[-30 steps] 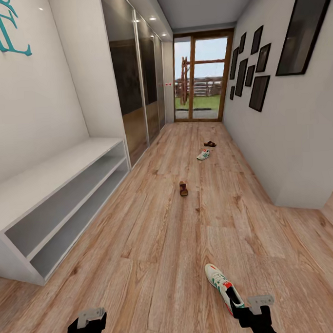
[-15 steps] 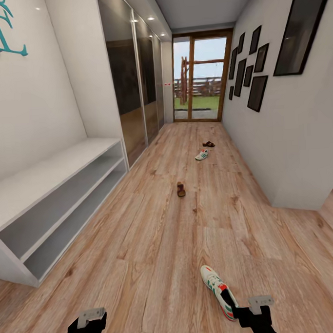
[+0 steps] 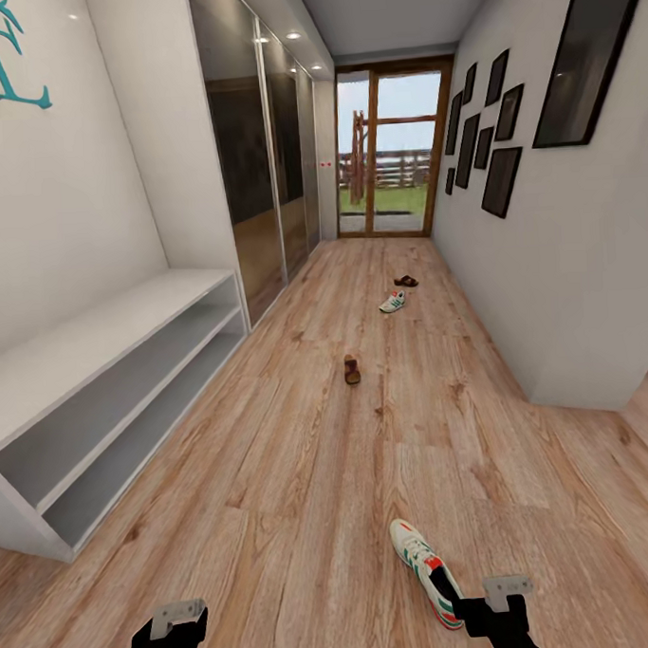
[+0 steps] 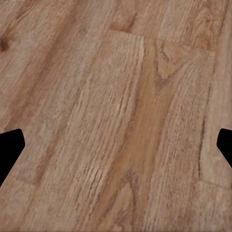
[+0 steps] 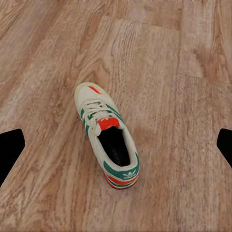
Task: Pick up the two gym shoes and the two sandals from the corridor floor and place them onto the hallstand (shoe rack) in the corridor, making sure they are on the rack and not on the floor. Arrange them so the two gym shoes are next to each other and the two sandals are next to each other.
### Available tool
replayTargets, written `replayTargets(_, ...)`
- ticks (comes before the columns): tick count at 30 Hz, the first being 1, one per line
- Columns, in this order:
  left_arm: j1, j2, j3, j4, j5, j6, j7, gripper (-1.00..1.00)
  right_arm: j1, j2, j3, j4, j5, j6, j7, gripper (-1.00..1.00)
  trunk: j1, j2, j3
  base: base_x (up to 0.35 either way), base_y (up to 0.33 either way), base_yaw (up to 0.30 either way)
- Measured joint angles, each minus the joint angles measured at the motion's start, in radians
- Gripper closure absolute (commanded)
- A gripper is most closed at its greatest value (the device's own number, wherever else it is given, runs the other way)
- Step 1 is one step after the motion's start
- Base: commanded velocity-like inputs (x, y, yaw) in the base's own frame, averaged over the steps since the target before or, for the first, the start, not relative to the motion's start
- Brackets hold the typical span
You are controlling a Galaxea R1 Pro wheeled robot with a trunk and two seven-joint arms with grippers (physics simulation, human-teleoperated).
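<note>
In the head view, the near gym shoe (image 3: 427,572) is seen lying on the corridor floor (image 3: 304,477), its heel partly covered by the right gripper (image 3: 507,588). The far gym shoe (image 3: 392,301) and the far sandal (image 3: 406,281) are too small for detail, close together down the corridor; the near sandal (image 3: 351,368) lies between them and the robot. The hallstand (image 3: 109,392) is cut off at the left edge, its shelves bare. Teal wall lettering (image 3: 1,56) is cropped; only "E" can be read. The left gripper (image 3: 178,617) is cut by the lower edge.

In the left wrist view, dark finger tips (image 4: 9,147) are set wide apart over bare planks, nothing held.

In the right wrist view, the fingers (image 5: 9,150) are likewise spread wide and empty above the shoe. A trefoil logo is made out on its green heel tab; insole print is unreadable.
</note>
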Motion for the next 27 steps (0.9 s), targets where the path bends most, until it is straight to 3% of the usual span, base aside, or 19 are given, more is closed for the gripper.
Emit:
replayTargets(11, 0.000, 0.000, 0.000, -0.002, 0.000, 0.000, 0.000, -1.00, 0.000, 0.000, 0.000, 0.000, 0.000, 0.000, -0.003, -1.00, 0.000, 0.000, 0.000, 0.002, 0.000, 0.049)
replayTargets(27, -0.001, 0.000, 0.000, -0.003, 0.001, 0.000, 0.000, -1.00, 0.000, 0.002, 0.000, 0.000, 0.000, 0.000, -0.005, -1.00, 0.000, 0.000, 0.000, 0.008, 0.000, 0.247)
